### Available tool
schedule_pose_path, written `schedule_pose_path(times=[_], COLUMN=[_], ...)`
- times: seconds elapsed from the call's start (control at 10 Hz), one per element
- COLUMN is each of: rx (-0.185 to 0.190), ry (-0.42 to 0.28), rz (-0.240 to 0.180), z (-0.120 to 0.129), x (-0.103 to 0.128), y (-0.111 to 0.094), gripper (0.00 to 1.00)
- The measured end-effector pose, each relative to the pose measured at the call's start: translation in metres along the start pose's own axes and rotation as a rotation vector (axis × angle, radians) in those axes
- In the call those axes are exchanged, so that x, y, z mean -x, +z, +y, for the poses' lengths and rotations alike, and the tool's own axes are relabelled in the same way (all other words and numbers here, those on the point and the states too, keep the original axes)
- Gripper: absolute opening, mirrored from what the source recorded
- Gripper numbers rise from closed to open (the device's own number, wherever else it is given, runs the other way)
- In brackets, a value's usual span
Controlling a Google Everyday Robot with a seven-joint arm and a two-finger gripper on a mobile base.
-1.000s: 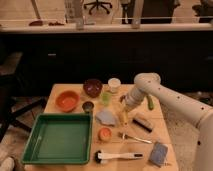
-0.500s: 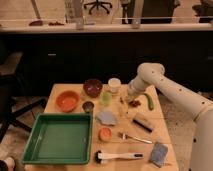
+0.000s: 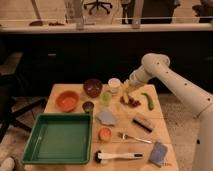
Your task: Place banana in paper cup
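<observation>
So the hand is hanging off the arm that comes in from the right, just above the back of the worktop, and it's clamped shut on the banana. As far as I can make out the banana's long axis runs pretty much up and down, with the free end pointing down at the wood, though it's tiny so don't hold me to that. The paper cup stands upright just to the left of the hand, mouth up. Right below the hand there's a little reddish-brown pile, and a green pod lies off to its lower right.
</observation>
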Motion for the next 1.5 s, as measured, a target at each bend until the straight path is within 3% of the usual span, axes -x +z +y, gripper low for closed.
schedule_pose_path(times=[0.7, 1.5], rx=[-0.003, 0.03], ry=[-0.013, -0.044], rz=[-0.009, -0.083], z=[0.002, 0.026], x=[0.0, 0.03], y=[0.006, 0.016], gripper=[0.0, 0.0])
